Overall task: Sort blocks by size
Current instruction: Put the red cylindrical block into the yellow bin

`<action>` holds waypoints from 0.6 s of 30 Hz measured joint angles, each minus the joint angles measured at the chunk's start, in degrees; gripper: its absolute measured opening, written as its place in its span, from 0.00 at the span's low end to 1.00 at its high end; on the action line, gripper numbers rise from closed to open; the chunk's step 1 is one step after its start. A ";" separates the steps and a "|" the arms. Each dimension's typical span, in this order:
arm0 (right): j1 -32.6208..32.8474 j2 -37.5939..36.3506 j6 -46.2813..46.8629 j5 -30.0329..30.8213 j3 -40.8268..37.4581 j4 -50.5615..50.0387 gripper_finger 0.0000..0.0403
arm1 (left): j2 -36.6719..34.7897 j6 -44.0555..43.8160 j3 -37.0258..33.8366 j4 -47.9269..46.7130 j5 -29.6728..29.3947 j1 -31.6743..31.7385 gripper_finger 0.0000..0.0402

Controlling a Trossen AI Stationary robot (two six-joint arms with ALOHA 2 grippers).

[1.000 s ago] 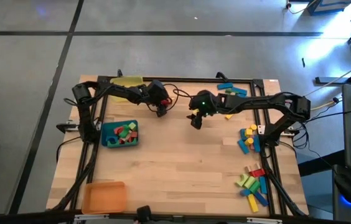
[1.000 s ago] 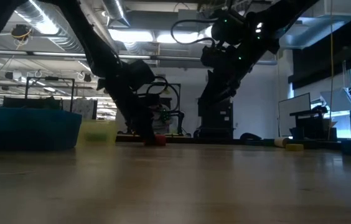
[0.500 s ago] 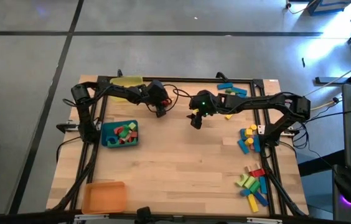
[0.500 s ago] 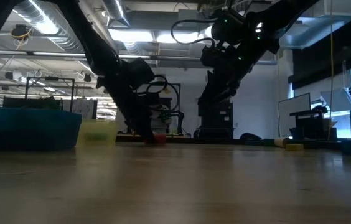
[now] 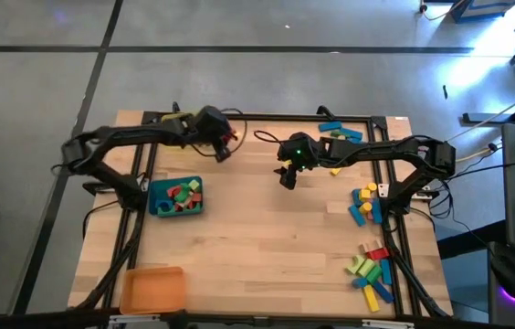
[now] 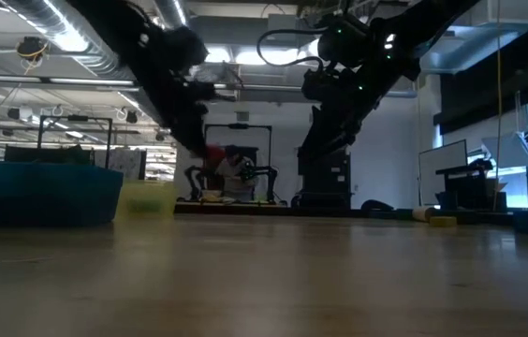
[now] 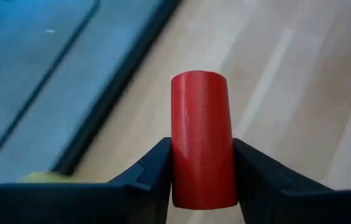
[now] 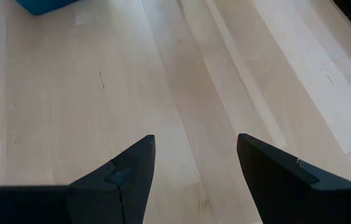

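you've got 3 trays: yellow [image 5: 184,120], blue [image 5: 159,206], orange [image 5: 152,290]. left gripper [image 5: 224,146] clamps 1 red cylinder [image 7: 201,138], raised near far edge. right gripper [image 5: 287,180] parted, empty, bare mid-table below.

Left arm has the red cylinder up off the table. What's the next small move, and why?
Probably carry it over the yellow tray just beside the left gripper, then lower. The red cylinder is clamped between its fingers; the right gripper hangs open, empty.
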 joint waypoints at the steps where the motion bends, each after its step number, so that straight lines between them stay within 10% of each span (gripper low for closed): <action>1: 0.00 0.00 -0.02 0.02 0.00 0.06 0.57 | -1.64 -0.13 0.00 -1.34 -0.92 0.50 0.32; 18: 0.00 0.04 0.00 0.00 0.00 0.06 0.57 | -6.62 -4.40 -8.34 -2.00 -4.12 15.16 0.32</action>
